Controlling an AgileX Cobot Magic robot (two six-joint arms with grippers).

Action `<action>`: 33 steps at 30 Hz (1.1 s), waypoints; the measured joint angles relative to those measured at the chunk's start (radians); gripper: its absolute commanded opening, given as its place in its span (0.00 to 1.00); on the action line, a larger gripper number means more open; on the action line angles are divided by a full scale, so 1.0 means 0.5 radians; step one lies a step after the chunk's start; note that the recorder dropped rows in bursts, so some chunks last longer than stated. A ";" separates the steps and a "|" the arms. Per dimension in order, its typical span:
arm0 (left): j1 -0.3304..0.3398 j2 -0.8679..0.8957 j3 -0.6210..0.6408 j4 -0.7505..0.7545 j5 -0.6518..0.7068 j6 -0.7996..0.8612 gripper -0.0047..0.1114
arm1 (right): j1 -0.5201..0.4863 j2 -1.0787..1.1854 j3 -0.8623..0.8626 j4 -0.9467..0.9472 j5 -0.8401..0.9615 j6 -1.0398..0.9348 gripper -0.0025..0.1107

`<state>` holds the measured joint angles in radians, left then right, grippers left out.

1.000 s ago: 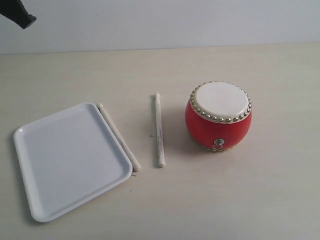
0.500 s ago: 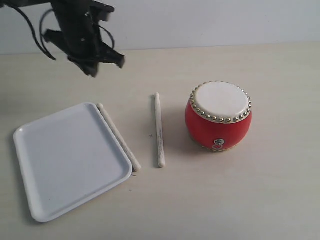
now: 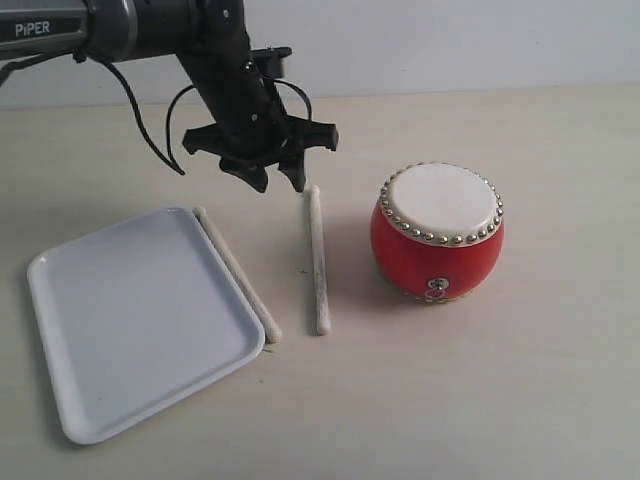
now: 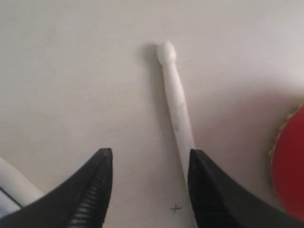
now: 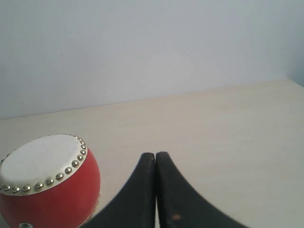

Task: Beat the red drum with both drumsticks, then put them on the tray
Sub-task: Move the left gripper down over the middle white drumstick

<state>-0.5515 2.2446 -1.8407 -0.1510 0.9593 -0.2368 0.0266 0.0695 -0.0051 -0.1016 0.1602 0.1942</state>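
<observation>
The red drum (image 3: 437, 233) stands upright right of centre, cream skin up; it also shows in the right wrist view (image 5: 47, 183) and as a red edge in the left wrist view (image 4: 289, 164). One drumstick (image 3: 318, 260) lies left of the drum. The other drumstick (image 3: 236, 272) lies along the right rim of the white tray (image 3: 130, 320). My left gripper (image 3: 275, 178) hangs open above the far end of the middle drumstick (image 4: 176, 102), which runs under one fingertip. My right gripper (image 5: 155, 156) is shut with nothing in it, beside the drum, and is out of the exterior view.
A pale wooden table (image 3: 500, 400) runs to a white wall (image 3: 450, 40) at the back. The left arm (image 3: 120, 30) and its cables reach in from the upper left. A small pencil cross (image 4: 175, 207) marks the table near the middle drumstick.
The left arm has swept in from the upper left, moving right and down to hang over the far end of the middle drumstick. Drum, sticks and tray have not moved.
</observation>
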 measured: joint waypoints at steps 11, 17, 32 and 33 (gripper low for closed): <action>-0.221 0.000 0.250 0.244 -0.008 -0.207 0.46 | 0.000 0.000 0.000 0.000 0.000 0.000 0.02; -0.259 0.000 0.337 0.278 -0.049 -0.292 0.46 | 0.000 0.000 0.000 0.000 0.000 0.000 0.02; -0.289 -0.147 0.616 0.233 -0.320 -0.414 0.46 | 0.000 0.000 0.000 0.000 0.000 0.000 0.02; -0.292 -0.152 0.631 0.220 -0.325 -0.414 0.46 | 0.000 0.000 0.000 0.000 0.000 0.000 0.02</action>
<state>-0.6975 2.1687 -1.5254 -0.0413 0.7968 -0.4440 0.0266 0.0695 -0.0051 -0.1016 0.1602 0.1942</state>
